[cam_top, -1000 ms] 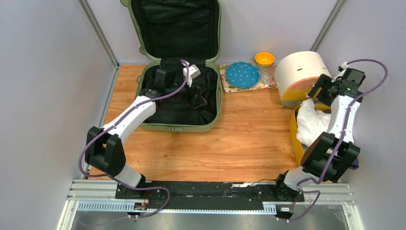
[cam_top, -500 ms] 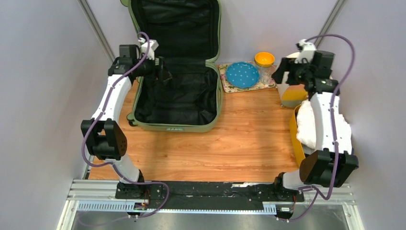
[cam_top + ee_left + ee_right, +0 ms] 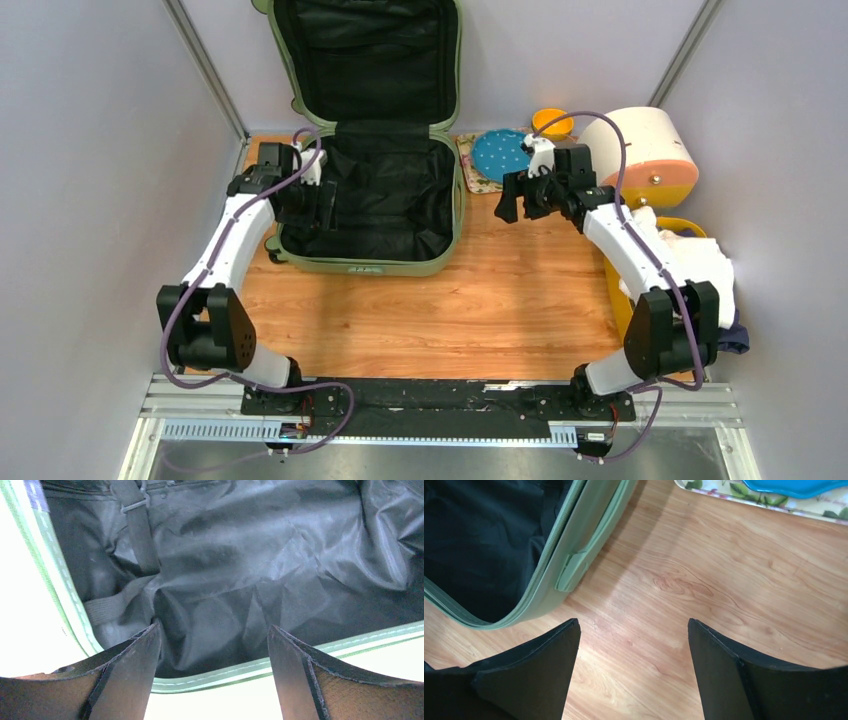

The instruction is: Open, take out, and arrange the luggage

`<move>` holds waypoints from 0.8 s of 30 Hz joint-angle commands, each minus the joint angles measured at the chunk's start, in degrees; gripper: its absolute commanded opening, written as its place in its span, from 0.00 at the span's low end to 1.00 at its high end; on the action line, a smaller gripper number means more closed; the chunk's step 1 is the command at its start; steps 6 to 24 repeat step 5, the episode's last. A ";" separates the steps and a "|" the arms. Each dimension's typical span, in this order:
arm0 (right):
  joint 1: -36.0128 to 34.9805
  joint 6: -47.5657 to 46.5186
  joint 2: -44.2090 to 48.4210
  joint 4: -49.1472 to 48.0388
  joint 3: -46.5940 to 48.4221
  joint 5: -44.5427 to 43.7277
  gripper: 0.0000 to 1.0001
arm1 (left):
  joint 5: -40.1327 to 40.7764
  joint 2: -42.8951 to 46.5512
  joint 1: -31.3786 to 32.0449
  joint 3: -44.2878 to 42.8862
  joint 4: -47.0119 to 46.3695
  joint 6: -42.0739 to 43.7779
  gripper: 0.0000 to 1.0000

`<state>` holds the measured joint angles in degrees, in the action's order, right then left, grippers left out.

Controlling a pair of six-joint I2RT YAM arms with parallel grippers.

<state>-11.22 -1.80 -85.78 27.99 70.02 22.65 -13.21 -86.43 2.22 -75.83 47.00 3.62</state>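
Top external: luggage (image 3: pixel 400 210) open, apparently emptied.
Left tool (image 3: pixel 322 203) spread, empty, over luggage's left side; right tool (image 3: pixel 517 200) spread, empty, above tabletop (image 3: pixel 450 310) just right of it. Luggage back-left, lid upright against wall; sage shell, black lining, nothing visible inside. Arranging likely remains.

The luggage (image 3: pixel 591 527) is shelled in smooth, matt sage-green hard plastic, and a stitched seam is run along its rim. Its lining (image 3: pixel 240 580) is made of thin black cloth, creased and faintly shiny, and is crossed by a woven strap (image 3: pixel 136 535). The table (image 3: pixel 704 595) is surfaced in smooth, light wood grain with a soft sheen. On the left gripper (image 3: pixel 214 637), matt black fingers (image 3: pixel 131 677) with rough edges are shown. The blue plate (image 3: pixel 794 486) is finished glossy.
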 commanded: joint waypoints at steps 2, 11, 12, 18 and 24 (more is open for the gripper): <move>-0.11 -1.88 6.58 -4.17 -1.11 -3.49 0.84 | 1.88 4.70 2.61 3.41 -5.34 0.34 0.86; -0.03 -2.68 7.12 -2.34 0.46 -4.20 0.84 | 1.18 2.59 2.62 0.26 -5.61 0.25 0.86; -0.03 -2.68 7.12 -2.34 0.46 -4.20 0.84 | 1.18 2.59 2.62 0.26 -5.61 0.25 0.86; -0.03 -2.68 7.12 -2.34 0.46 -4.20 0.84 | 1.18 2.59 2.62 0.26 -5.61 0.25 0.86; -0.03 -2.68 7.12 -2.34 0.46 -4.20 0.84 | 1.18 2.59 2.62 0.26 -5.61 0.25 0.86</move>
